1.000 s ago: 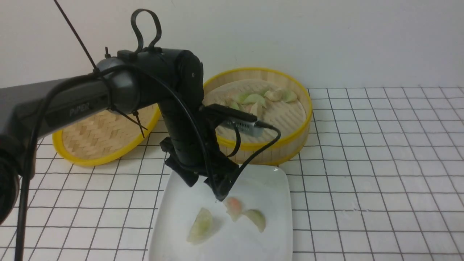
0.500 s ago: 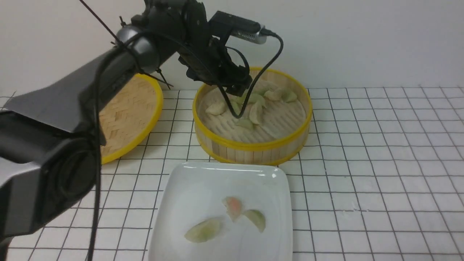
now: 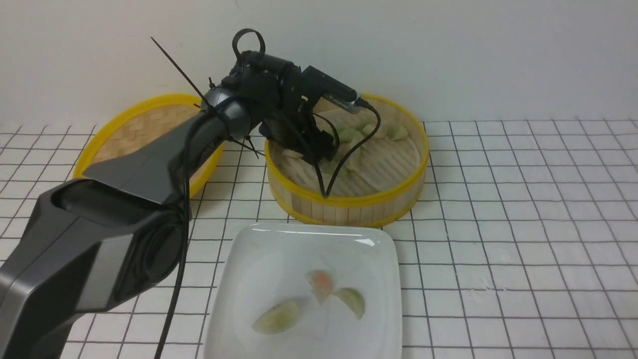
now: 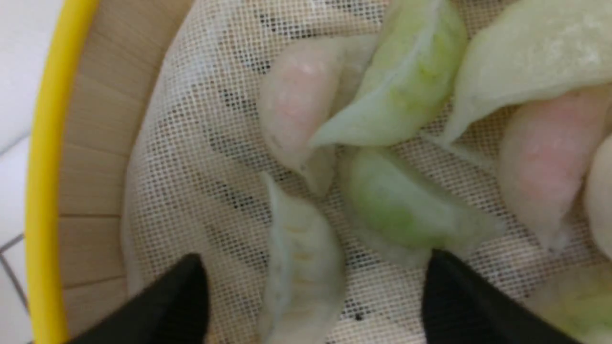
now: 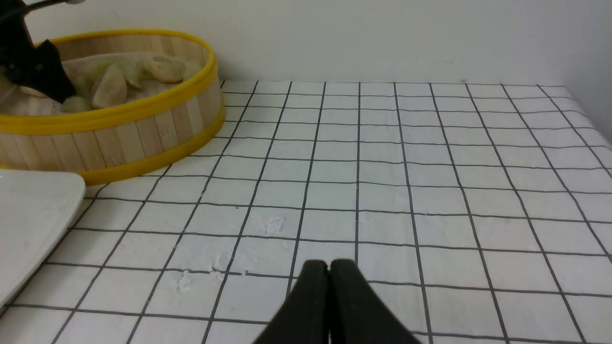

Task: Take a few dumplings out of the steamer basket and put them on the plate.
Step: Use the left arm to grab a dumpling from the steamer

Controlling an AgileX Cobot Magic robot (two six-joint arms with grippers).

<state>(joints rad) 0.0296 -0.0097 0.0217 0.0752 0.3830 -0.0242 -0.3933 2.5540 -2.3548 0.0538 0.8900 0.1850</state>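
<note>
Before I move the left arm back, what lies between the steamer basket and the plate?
Only a sliver of tiled tabletop, at most; front view.

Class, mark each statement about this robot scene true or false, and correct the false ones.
1. Three dumplings lie on the glossy white square plate. True.
2. The round, yellow-rimmed bamboo steamer basket is empty. False: several pale dumplings lie inside it.
3. The black left gripper is over the white plate. False: it is at the steamer basket, its jaws apart on either side of a pale crescent-shaped dumpling.
4. The pinkish-orange dumpling is on the plate. True.
5. The black right gripper has its jaws wide open. False: its fingertips are together.
</note>
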